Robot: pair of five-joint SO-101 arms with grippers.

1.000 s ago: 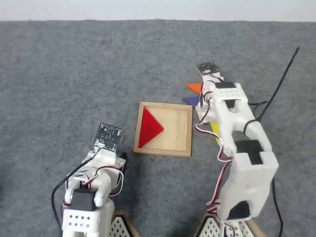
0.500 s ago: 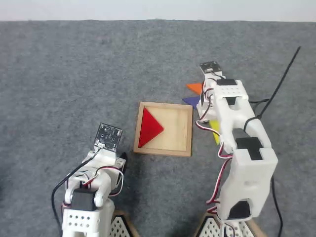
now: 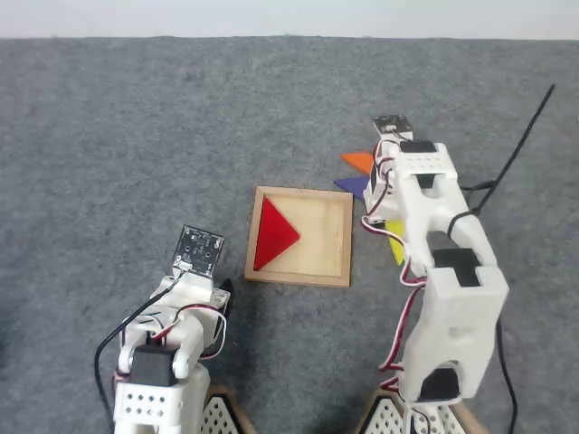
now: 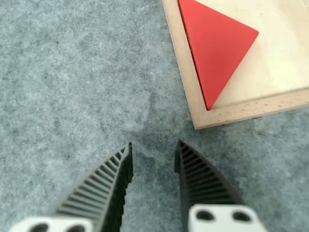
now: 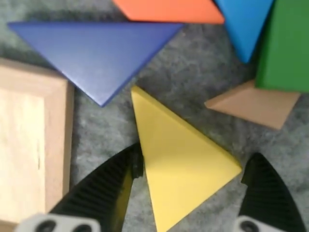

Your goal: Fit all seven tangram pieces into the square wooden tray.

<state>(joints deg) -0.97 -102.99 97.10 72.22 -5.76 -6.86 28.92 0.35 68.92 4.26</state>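
Note:
The square wooden tray (image 3: 329, 263) lies mid-table with a red triangle (image 3: 272, 232) in its left part; both also appear in the left wrist view, tray (image 4: 222, 114) and red triangle (image 4: 215, 41). My left gripper (image 4: 153, 152) is open over bare carpet just off the tray's near left corner. My right gripper (image 5: 193, 169) is open, its fingers on either side of the yellow triangle (image 5: 178, 159). Around it lie the dark blue triangle (image 5: 96, 53), orange piece (image 5: 169, 9), light blue piece (image 5: 244, 21), green piece (image 5: 285, 48) and tan triangle (image 5: 256, 104).
Grey carpet covers the table. The right arm (image 3: 434, 235) stretches over the loose pieces to the right of the tray, hiding most of them from above; the orange piece (image 3: 357, 161) and dark blue triangle (image 3: 351, 184) peek out. A black cable (image 3: 516, 154) runs at far right.
The right arm's wrist has shifted slightly to the right and away from the tray. The left arm has not moved.

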